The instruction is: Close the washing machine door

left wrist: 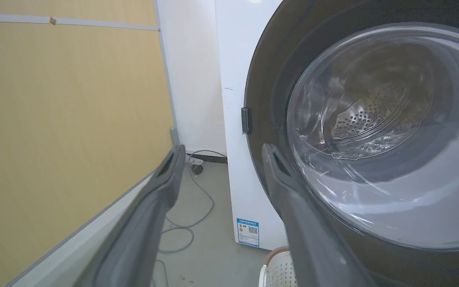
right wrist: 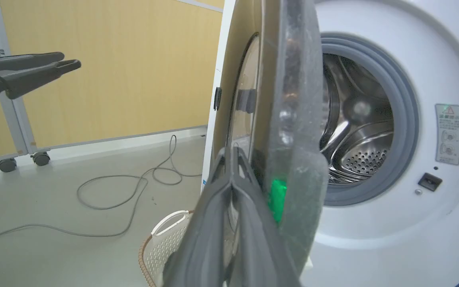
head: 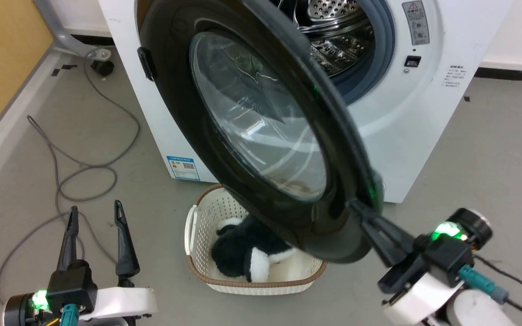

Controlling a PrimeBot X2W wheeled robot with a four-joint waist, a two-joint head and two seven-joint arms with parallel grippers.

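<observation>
Right hand (right wrist: 231, 155), fingers pressed together into one blunt wedge, rests its tips against the black rim of the washing machine door (head: 175, 117) near its free edge, likely to push where leverage is greatest. That door stands half open off the washing machine (head: 424, 136). Left hand (head: 95, 217) hangs spread, well apart.

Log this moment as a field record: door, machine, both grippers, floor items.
door: washing machine door open, swung partway out
machine: washing machine, steel drum exposed
left arm: left gripper open, empty, apart from the door
right arm: right gripper shut, fingertips at the door's black rim near its free edge
floor: white basket with a black-and-white plush toy, below the door; grey cable
</observation>
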